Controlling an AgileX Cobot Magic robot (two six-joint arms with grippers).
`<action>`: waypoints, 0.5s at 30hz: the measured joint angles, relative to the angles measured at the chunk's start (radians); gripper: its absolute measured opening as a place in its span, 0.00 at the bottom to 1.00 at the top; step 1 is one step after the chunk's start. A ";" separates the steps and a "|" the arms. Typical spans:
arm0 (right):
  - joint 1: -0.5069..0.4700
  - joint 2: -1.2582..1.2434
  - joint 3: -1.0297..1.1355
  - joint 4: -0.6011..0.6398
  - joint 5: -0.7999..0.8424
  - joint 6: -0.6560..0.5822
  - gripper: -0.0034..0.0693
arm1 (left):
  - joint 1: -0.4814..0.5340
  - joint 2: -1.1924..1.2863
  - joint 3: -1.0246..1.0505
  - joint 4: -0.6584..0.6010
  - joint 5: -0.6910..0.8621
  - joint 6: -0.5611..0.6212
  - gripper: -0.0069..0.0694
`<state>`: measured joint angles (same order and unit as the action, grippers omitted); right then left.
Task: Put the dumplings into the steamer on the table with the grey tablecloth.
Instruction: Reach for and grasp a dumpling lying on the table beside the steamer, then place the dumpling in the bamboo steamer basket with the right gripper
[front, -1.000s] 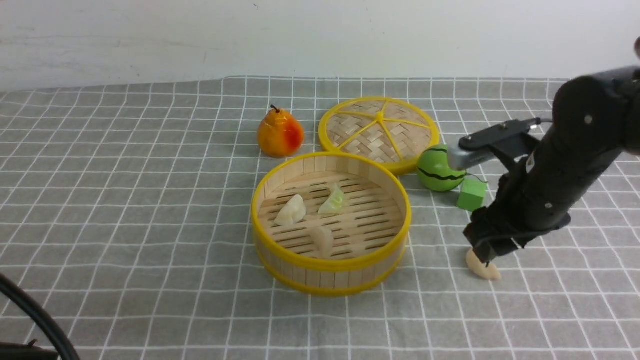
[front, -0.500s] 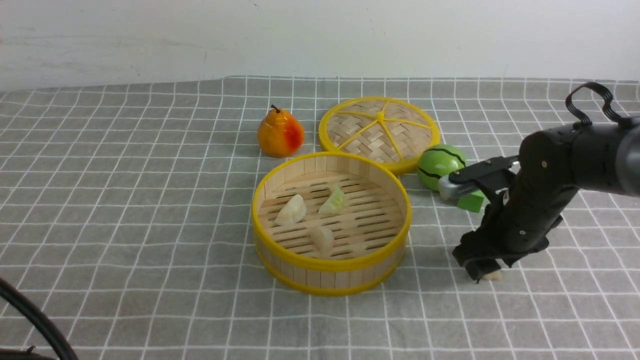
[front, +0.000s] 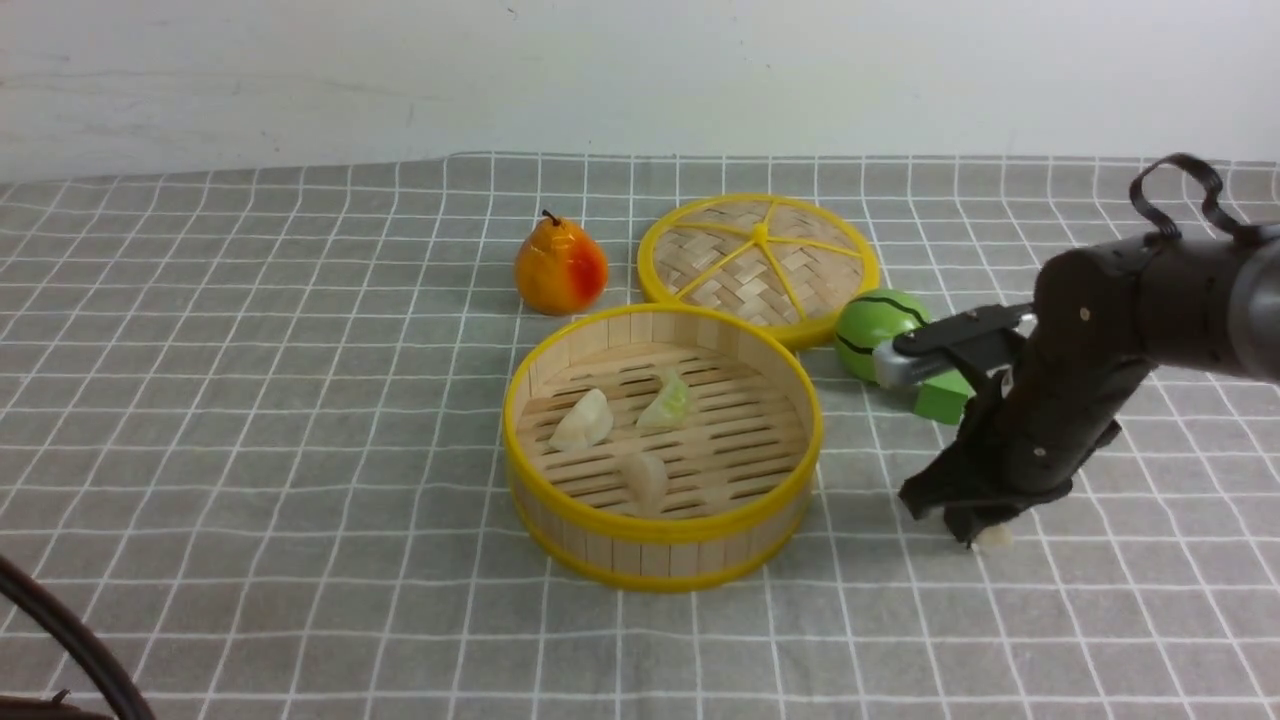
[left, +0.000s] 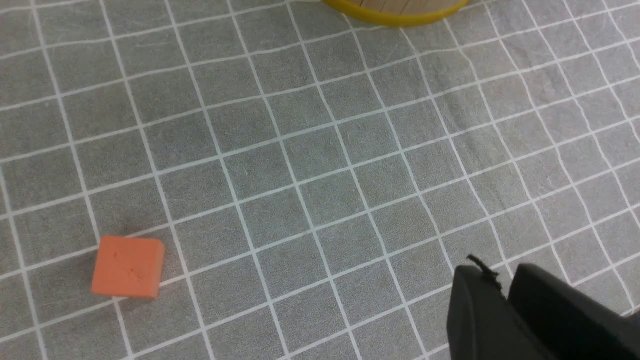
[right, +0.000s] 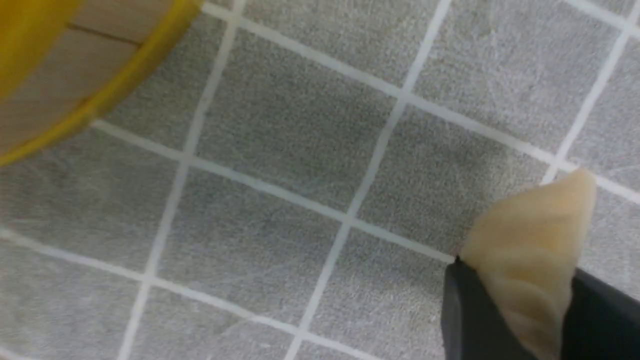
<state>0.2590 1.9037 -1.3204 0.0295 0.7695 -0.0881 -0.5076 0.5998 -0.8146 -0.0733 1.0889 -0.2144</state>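
The bamboo steamer (front: 662, 548) stands mid-table on the grey tablecloth (front: 250, 400). In it lie two cream dumplings (front: 583, 420) (front: 646, 478) and the pale green dumpling (front: 667, 402). My right gripper (front: 975, 535) is low over the cloth, right of the steamer, shut on the fourth cream dumpling (front: 993, 539). In the right wrist view that dumpling (right: 530, 245) sits clamped between the two black fingers (right: 465, 310), with the steamer's wall (right: 65, 90) at the corner. My left gripper (left: 500, 280) shows only in its wrist view, jaws together and empty, above bare cloth.
The flat woven lid (front: 758, 260) lies behind the steamer, with a pear (front: 560, 268) to its left. A green striped ball (front: 880, 325) and a green cube (front: 940, 398) sit just behind my right arm. An orange cube (left: 128, 266) lies on the cloth near the left gripper.
My right gripper came down onto the cream dumpling on the cloth and closed on it; it has since shifted slightly left and a little up with the dumpling.
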 joint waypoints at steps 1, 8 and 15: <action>0.007 -0.010 -0.016 0.003 0.017 0.000 0.30 | 0.000 0.000 0.000 0.000 0.001 0.000 0.21; 0.184 -0.065 -0.238 0.049 0.101 0.000 0.30 | 0.000 0.000 0.000 0.000 -0.020 0.000 0.22; 0.267 0.055 -0.300 0.060 0.019 0.008 0.30 | 0.000 0.000 0.000 0.000 -0.005 0.000 0.23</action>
<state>0.5255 1.9585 -1.6202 0.0895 0.7884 -0.0805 -0.5076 0.5998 -0.8146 -0.0735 1.0837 -0.2144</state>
